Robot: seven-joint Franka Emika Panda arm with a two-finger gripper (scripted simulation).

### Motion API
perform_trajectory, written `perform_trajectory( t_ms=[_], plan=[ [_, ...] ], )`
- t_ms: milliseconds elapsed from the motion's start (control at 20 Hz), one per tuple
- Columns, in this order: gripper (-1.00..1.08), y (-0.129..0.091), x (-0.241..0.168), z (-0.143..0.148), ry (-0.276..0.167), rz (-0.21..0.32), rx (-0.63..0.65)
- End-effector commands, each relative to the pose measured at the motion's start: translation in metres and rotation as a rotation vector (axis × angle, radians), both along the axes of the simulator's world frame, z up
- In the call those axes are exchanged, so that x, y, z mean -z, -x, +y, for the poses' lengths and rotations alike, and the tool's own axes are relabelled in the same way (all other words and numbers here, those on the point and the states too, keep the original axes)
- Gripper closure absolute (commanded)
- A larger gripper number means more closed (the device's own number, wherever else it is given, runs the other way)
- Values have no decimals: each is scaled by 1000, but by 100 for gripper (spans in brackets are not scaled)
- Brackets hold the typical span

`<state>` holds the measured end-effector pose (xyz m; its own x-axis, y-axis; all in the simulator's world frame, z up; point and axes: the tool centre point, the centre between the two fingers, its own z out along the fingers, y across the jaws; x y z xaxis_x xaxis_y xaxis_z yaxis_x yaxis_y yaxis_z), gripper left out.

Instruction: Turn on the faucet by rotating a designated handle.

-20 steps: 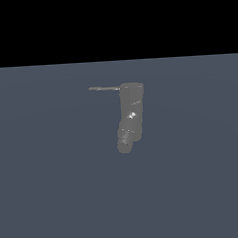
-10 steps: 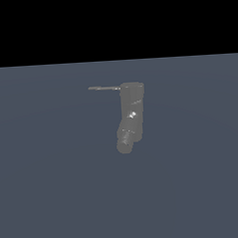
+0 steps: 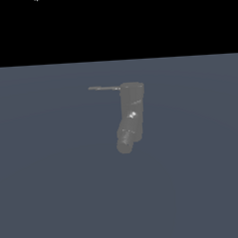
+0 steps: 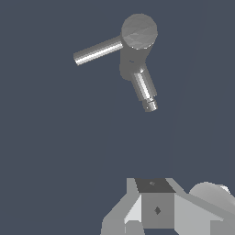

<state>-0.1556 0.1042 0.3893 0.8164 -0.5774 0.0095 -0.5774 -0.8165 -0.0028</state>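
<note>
The biggest thing you've got here is the flat slate-blue floor [image 3: 56,194], which fills most of the exterior view under a black band of background.

Next down is the faucet [image 3: 132,110], standing upright roughly in the middle of the exterior view, a bit above center. It's a dull gray cylinder with a couple of bright specks partway down its body. From the wrist camera you're looking at it from above, so you see its round flat top [image 4: 139,31].

The spout [image 3: 126,139] angles off the lower end of the faucet, leaning down and toward the exterior view's left. In the wrist view it shows as a shorter shiny cylinder with a stepped tip [image 4: 144,88].

The handle [image 3: 104,88] is a thin straight rod sticking out sideways from the top of the cylinder toward the exterior view's left, lying about level. The wrist view shows it too [image 4: 97,50].

The gripper [image 4: 156,209] shows as gray blocky bodywork at the edge of the wrist view, with a small gray bit of the robot at the top edge of the exterior view, well apart from the faucet and touching nothing. You can't see the fingertips, so I can't tell whether the fingers are apart or together.
</note>
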Motion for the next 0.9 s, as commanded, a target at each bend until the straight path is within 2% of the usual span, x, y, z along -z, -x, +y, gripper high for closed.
perform_trajectory(
  t_ms=[0,850],
  plan=[
    [108,-11,9,6,-2,0,56],
    [108,-89,66,24,-10,2,416]
  ],
)
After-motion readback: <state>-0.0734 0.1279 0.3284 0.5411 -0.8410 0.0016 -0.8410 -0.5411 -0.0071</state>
